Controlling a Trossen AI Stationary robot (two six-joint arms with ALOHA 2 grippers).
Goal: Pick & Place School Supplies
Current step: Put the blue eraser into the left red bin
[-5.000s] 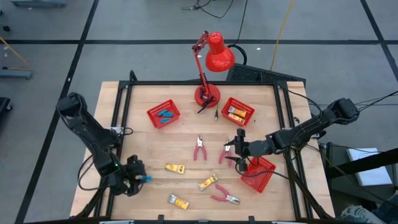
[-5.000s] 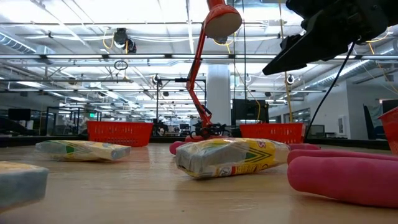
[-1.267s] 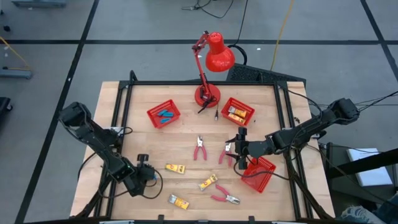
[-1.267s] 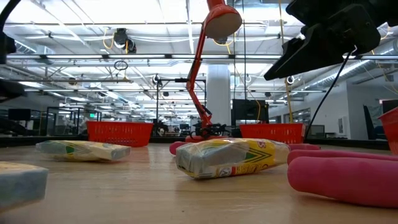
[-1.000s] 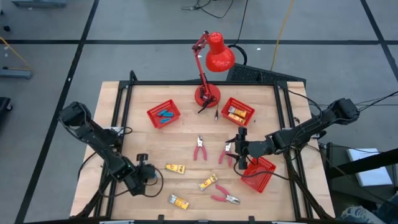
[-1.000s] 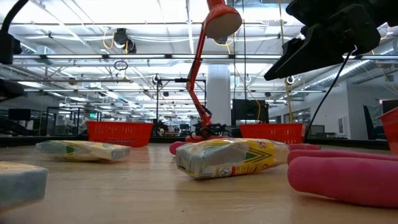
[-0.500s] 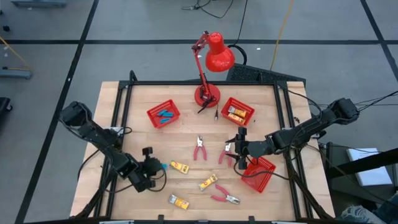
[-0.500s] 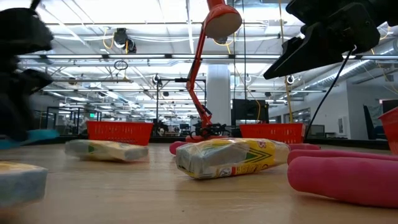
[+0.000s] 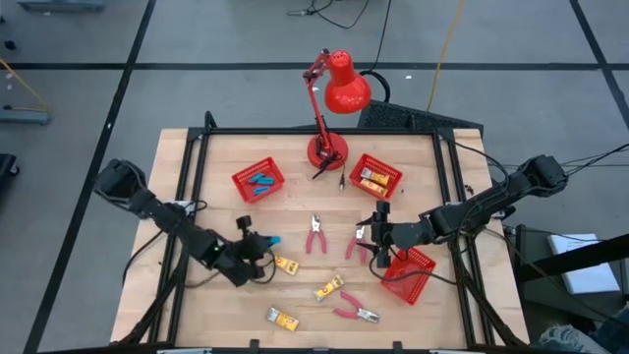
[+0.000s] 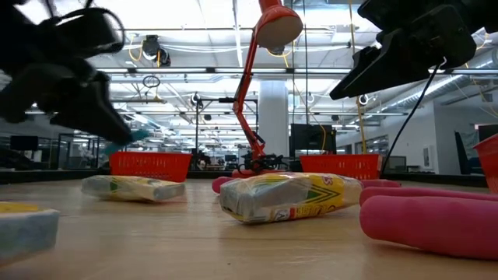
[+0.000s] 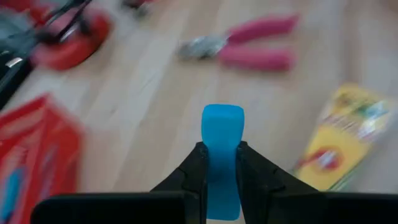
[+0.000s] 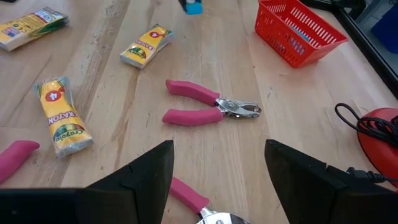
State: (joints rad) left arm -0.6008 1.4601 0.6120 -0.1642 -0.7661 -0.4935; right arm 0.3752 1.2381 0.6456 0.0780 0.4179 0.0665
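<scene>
Quick count off the overhead shot: three red mesh baskets on the table point(image 9: 211, 197) — one point(image 9: 258, 181) toward the far edge left of centre with a couple of light-blue blocks point(image 9: 260, 181) in it, one point(image 9: 374, 176) toward the far edge right of centre with yellow packets inside, and one point(image 9: 408, 273) near the right edge, tipped at an angle. Loose yellow-and-white packets: three, one point(image 9: 286, 265) just beside the left gripper, one point(image 9: 328, 288) about mid-table toward the near edge, and one point(image 9: 282, 318) close to the near edge. Pliers with pink handles: three as well — one pair point(image 9: 316, 234) at the table's centre, one point(image 9: 355, 314) near the near edge, and one point(image 9: 356, 245) mostly tucked under the right gripper. A red desk lamp point(image 9: 334, 98) stands at the far edge. Now the hands: the left gripper point(image 9: 261, 243) is over the left-centre of the table, off the surface, its fingers point(image 11: 194, 171) pinched narrow on a blue block point(image 11: 222, 154) that stands upright between them and pokes out past the tips. The right gripper point(image 9: 369, 234) hangs right of centre, next to the tipped basket, with its jaws spread wide and nothing between them — its wrist view looks past the fingers point(image 12: 146, 174) down at the centre pliers point(image 12: 209, 110) lying flat on the wood.
</scene>
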